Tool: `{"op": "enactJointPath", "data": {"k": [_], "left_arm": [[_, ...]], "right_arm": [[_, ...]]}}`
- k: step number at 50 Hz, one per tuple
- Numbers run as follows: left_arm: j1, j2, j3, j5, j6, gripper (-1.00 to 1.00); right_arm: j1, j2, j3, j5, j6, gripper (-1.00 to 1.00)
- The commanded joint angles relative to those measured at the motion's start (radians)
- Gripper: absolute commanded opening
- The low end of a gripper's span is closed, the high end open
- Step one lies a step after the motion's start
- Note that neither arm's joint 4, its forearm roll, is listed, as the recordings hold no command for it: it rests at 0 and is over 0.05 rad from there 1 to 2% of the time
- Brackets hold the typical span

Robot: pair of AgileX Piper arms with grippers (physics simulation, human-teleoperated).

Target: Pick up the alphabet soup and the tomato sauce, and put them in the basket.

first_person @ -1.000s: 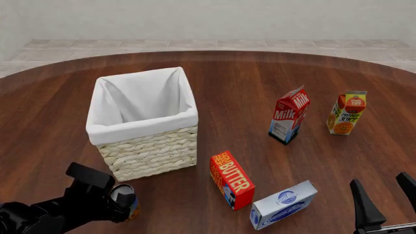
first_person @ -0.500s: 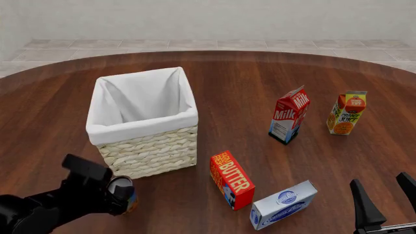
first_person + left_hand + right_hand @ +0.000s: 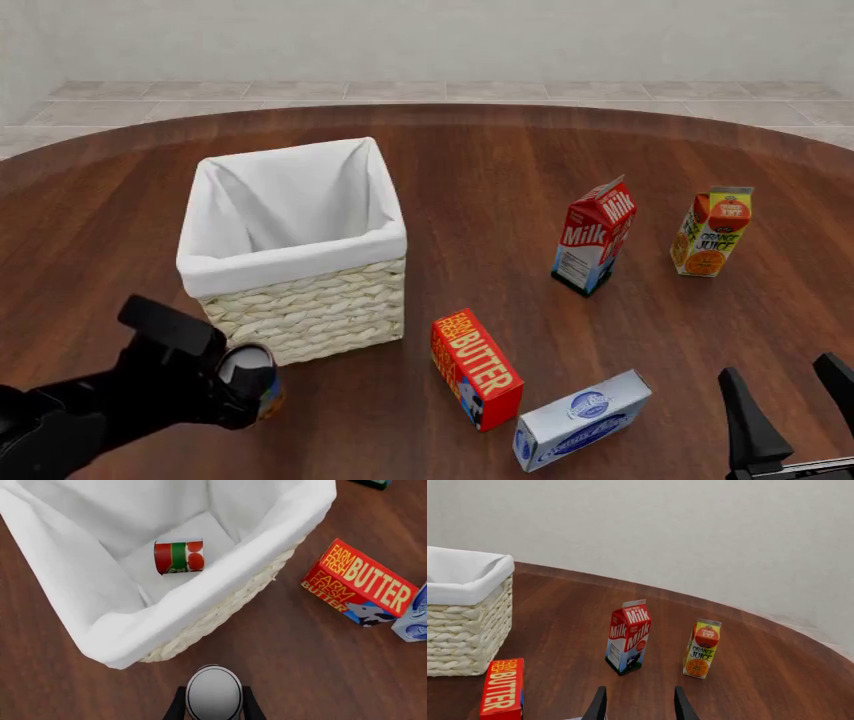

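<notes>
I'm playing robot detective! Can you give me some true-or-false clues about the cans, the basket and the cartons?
1. The tomato sauce lies inside the basket. True.
2. The left gripper holds the alphabet soup. True.
3. The right gripper holds the milk carton. False: it is open and holds nothing; the milk stands on the table.
4. The butter box is in the basket. False: it sits on the table beside it.
5. The orange juice carton stands upright. True.

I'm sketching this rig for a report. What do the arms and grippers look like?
Both are matte black with no visible markings or cables. The left gripper has a blocky, angular body. The right gripper shows two slim, tapering, blade-like fingers.
</notes>
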Motion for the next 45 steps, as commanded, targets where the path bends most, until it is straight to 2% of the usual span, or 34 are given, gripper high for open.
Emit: {"op": "enactJointPath", "data": {"k": [1,24,45], "left_arm": [[-0.014,-0.028,-0.031,0.039,0.046,-1.0],[-0.066,-0.094,-0.12,0.159,0.06,-1.0],[-0.114,-0.131,-0.24,0.279,0.109,-1.0]], "right_arm": [[-0.001,0.0,0.0,0.0,0.0,1.0],[0.0,0.0,0.0,-0.001,-0.003,1.0],[0.002,0.0,0.0,-0.002,-0.006,1.0]]}}
